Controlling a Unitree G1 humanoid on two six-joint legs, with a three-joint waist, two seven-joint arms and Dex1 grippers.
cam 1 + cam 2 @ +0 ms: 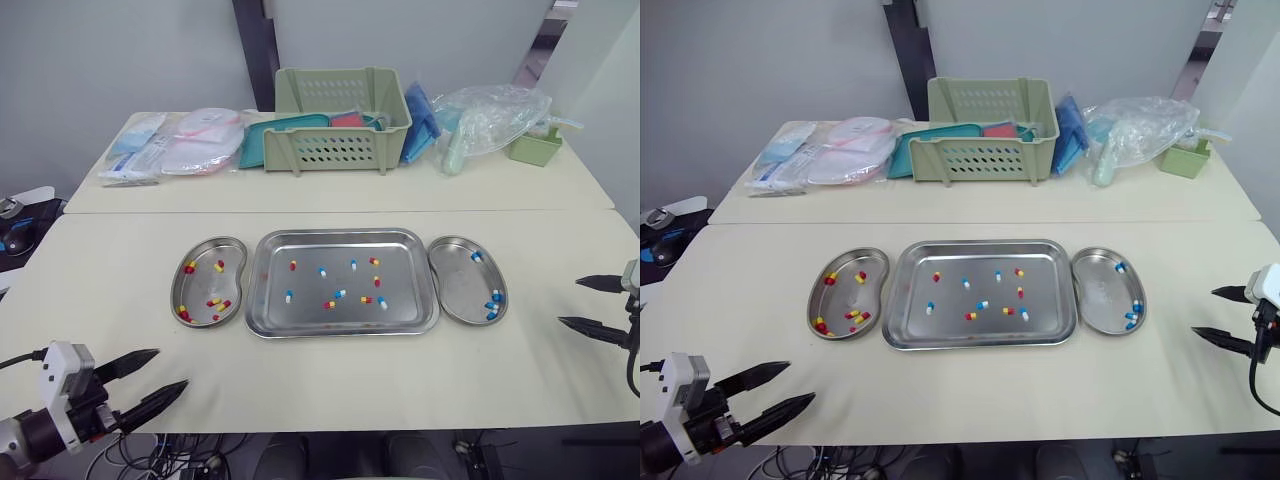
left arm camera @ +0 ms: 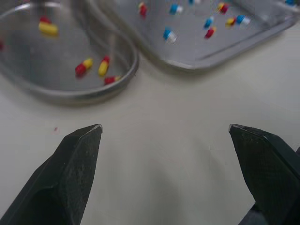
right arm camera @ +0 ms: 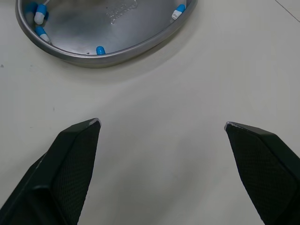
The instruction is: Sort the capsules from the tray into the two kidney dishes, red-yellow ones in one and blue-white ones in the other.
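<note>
Cream table (image 1: pixel 320 385) holds my tray (image 1: pixel 340 331) of mixed capsules (image 1: pixel 340 293) mid-frame, red-yellow dish (image 1: pixel 205 285) just beside its left, blue-white dish (image 1: pixel 462 280) its right; basket (image 1: pixel 340 150) and packets (image 1: pixel 180 145) behind. Left gripper (image 1: pixel 172 367) and right gripper (image 1: pixel 568 302) sit at the lower corners, jaws released.

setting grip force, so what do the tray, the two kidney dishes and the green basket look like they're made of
The tray, left kidney dish and right kidney dish look like polished metal, probably stainless steel: silvery, with soft reflections and bright rolled rims. The basket looks like moulded plastic, with a matte pale green finish and slotted walls.
</note>
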